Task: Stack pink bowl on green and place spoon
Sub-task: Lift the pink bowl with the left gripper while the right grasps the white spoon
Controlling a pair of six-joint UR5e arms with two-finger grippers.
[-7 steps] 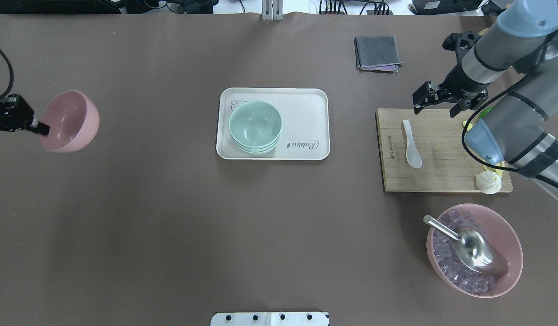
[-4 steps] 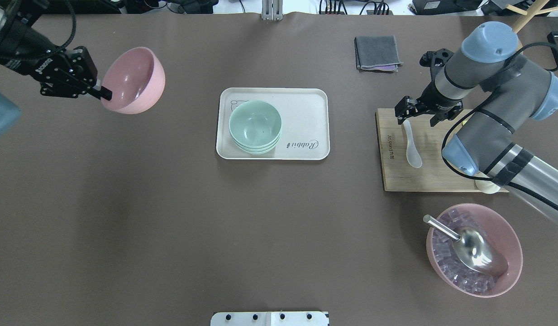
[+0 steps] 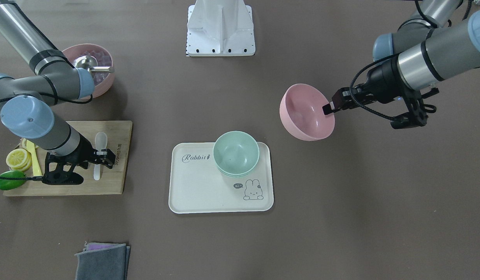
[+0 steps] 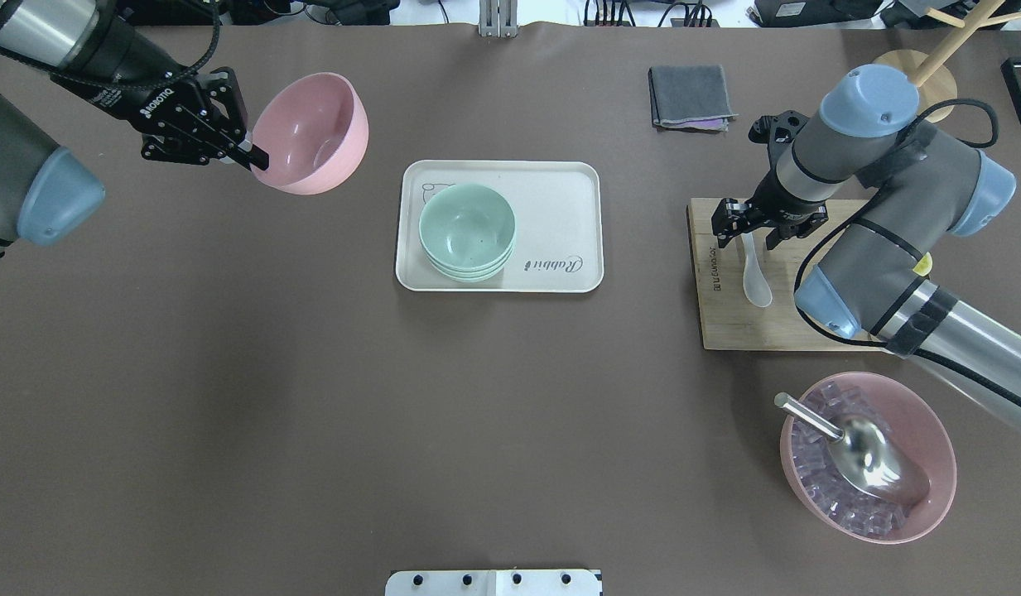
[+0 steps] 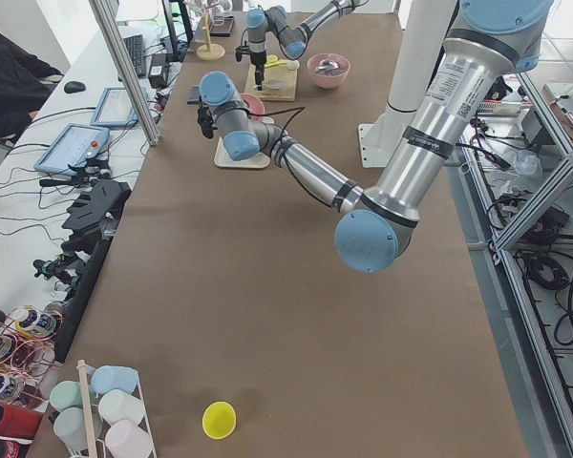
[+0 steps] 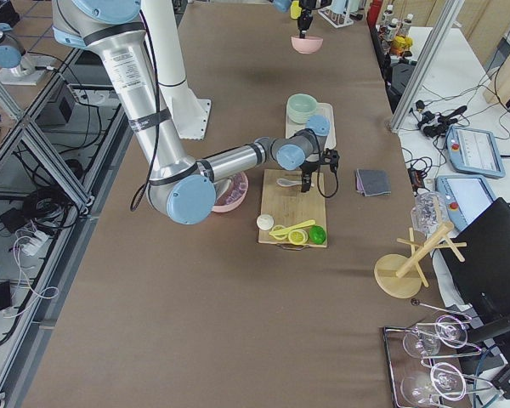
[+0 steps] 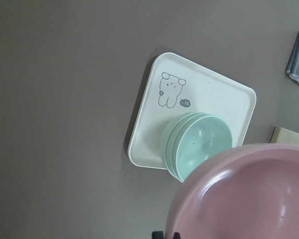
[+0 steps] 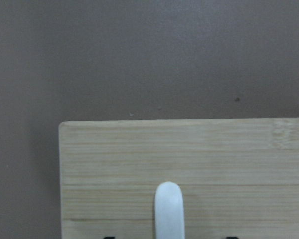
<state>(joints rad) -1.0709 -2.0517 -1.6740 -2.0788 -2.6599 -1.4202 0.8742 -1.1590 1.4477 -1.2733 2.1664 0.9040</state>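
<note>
My left gripper is clamped on the rim of the pink bowl, with one finger inside the wall and the other outside. I hold the bowl clear of the table in the upper left of the overhead view, tilted so its opening faces partly sideways. It hangs to the left of the white tray, apart from it. In my left wrist view the bowl fills the lower right corner. Past its rim I see the green bowls, a nested stack standing upright on the tray, beside the rabbit drawing.

My right gripper is low over the wooden cutting board at the right of the overhead view. Its jaws are spread, one on each side of the handle of the white spoon. My right wrist view shows a gap between each tip and the handle, so I have hold of nothing. I cannot tell whether the tips touch the board. The spoon lies flat on the board, handle toward the top of the overhead frame, scoop end toward the bottom.

Lemon slices and a lime sit at the board's left end in the front-facing view. An ice bowl with a metal scoop in it stands in the lower right of the overhead view. A grey cloth lies near the top.
</note>
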